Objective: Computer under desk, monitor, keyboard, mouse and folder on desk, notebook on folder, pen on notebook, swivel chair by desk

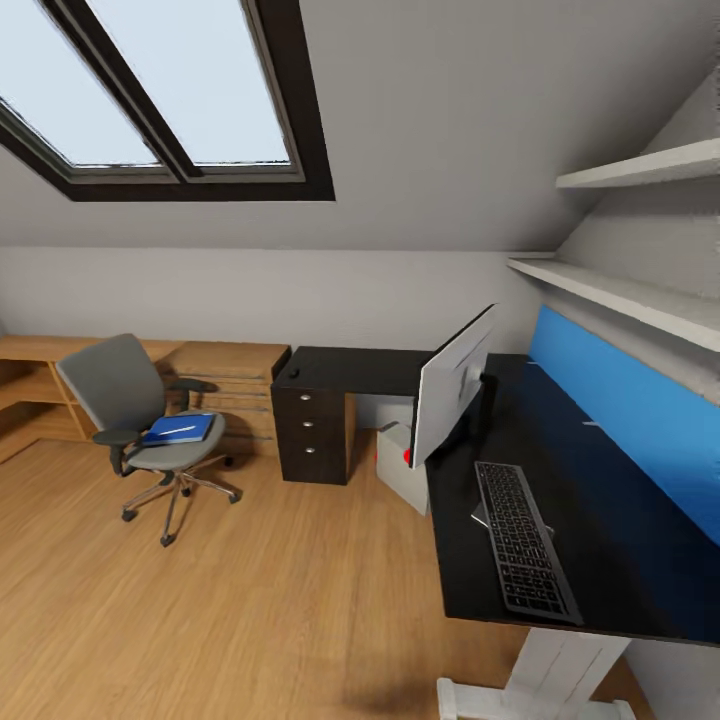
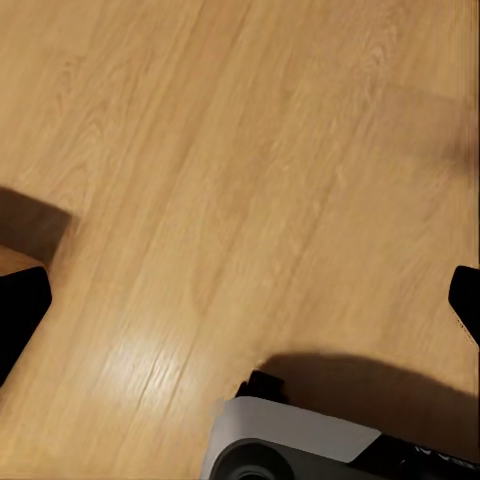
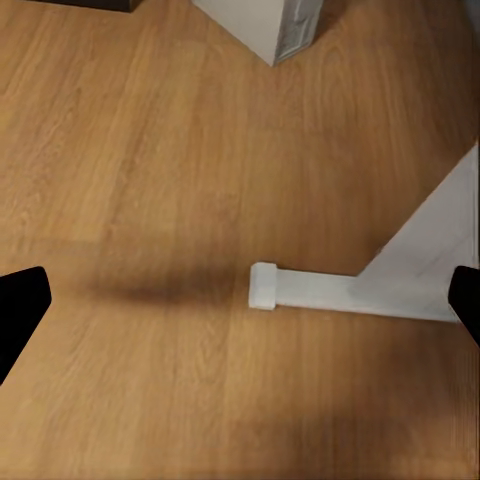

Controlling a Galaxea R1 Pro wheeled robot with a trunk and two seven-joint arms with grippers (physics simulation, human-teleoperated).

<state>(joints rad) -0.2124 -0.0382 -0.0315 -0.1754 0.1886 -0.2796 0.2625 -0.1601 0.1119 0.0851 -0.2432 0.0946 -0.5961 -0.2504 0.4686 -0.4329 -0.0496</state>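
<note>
While the head view is taking in an attic bedroom with a wooden floor (image 1: 200, 600), the items are lying as follows. Table (image 1: 610, 530): glossy black, L-shaped, running along the right wall under a blue wall panel (image 1: 640, 420), with a three-drawer unit (image 1: 310, 435) at its far end and a white leg (image 1: 555, 670) nearest the camera. Monitor (image 1: 452, 385): standing on the table, silver-white back showing. Keyboard (image 1: 524, 538): lying flat on the table in front of the monitor, near the table's edge. Mouse (image 1: 294, 373): sitting on the far end of the table above the drawers, well apart from the keyboard. Computer (image 1: 400, 465): standing on the floor under the table. Swivel chair (image 1: 140, 415): standing well left of the table, carrying the folder (image 1: 182, 429) on its seat with a slim white pen (image 1: 178, 430) lying on top. Left hand (image 2: 240, 300): fingers spread wide, released, holding nothing above bare floor. Right hand (image 3: 240, 300): likewise released, hanging above the floor by the white leg's foot.
</note>
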